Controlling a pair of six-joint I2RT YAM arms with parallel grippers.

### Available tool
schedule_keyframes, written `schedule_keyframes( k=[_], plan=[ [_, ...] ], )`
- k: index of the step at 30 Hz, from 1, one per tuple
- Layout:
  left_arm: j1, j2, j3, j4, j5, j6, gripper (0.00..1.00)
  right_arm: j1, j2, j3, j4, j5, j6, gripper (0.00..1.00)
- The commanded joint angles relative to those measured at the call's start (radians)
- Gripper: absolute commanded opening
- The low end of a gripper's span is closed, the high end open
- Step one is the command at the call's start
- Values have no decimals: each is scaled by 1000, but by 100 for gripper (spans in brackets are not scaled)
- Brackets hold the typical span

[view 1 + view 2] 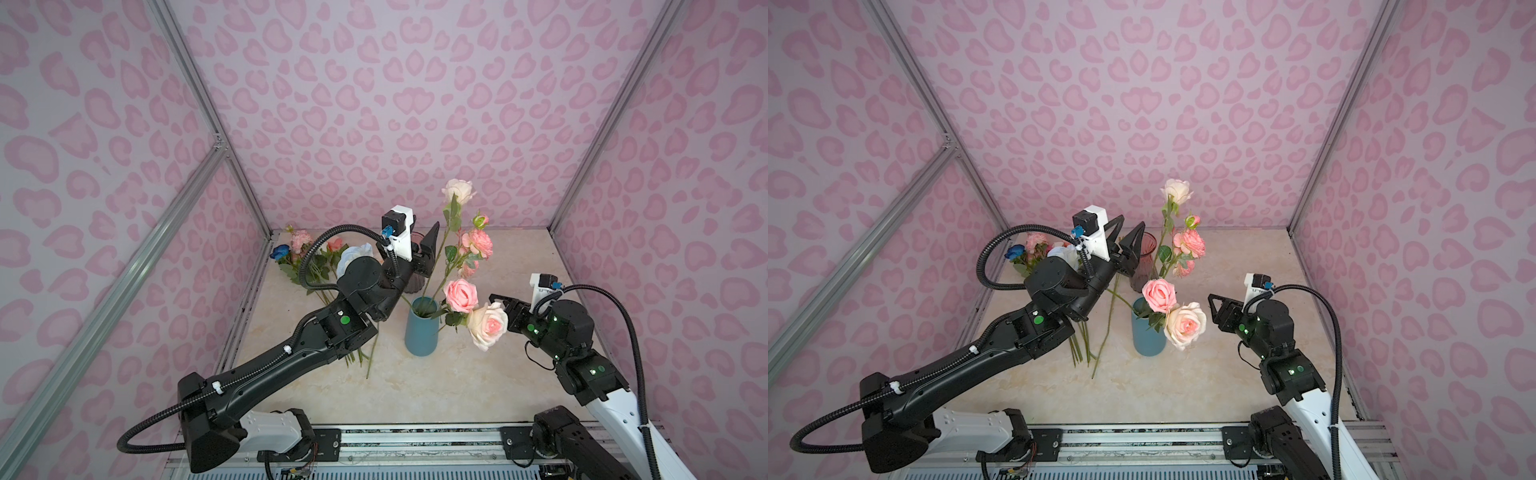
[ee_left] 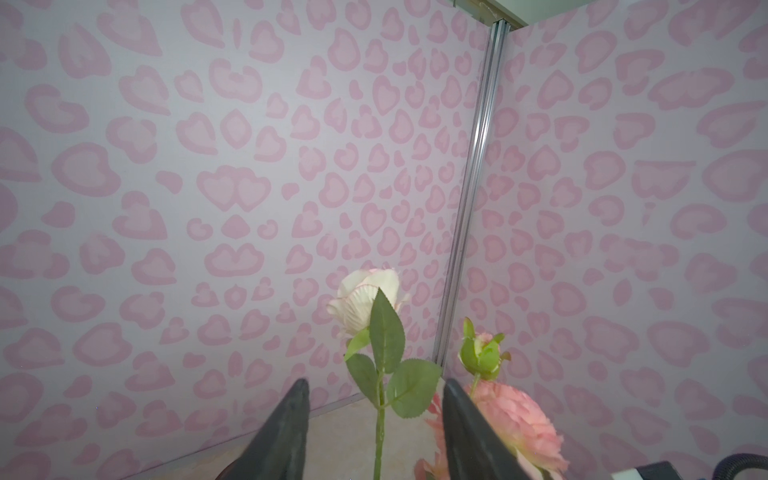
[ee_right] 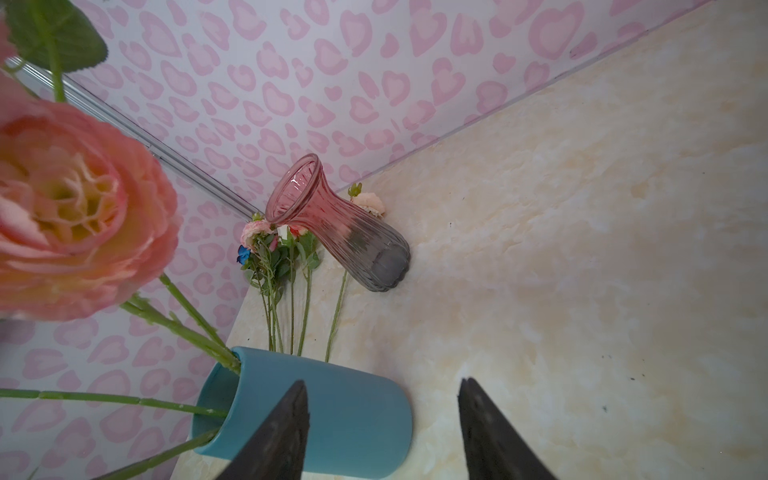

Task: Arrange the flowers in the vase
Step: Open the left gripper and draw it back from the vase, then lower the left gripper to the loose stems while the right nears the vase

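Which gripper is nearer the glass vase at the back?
Left. The left gripper hovers close beside the glass vase; the right gripper sits farther off, past the blue vase.

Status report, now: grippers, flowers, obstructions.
Left gripper open short of cream rose stem, not clamped. Right gripper open, empty, by blue vase. Several flowers in vase; loose flowers lying back left, partly under left arm.

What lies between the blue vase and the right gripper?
A large cream-and-pink rose bloom hangs between the blue vase and the right gripper. Both top views show it.
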Motion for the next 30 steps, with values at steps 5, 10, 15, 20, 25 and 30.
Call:
schedule_keyframes(
  k=[5,10,15,20,25,30],
  plan=[
    [-2,-28,237,-216,97,-8,59,20,31,73,-87,-9,-19,59],
    [-2,-62,436,-458,91,-25,61,55,63,168,-258,10,-56,61],
    [0,-235,350,-657,-121,-115,60,98,103,264,-456,27,-29,62],
    [0,-522,-57,-769,-358,-351,59,174,138,337,-560,48,30,63],
    [1,-690,-404,-861,-330,-665,55,251,243,432,-640,74,40,63],
    [26,-672,-658,-786,-311,-870,44,298,220,349,-519,52,197,59]
  ],
)
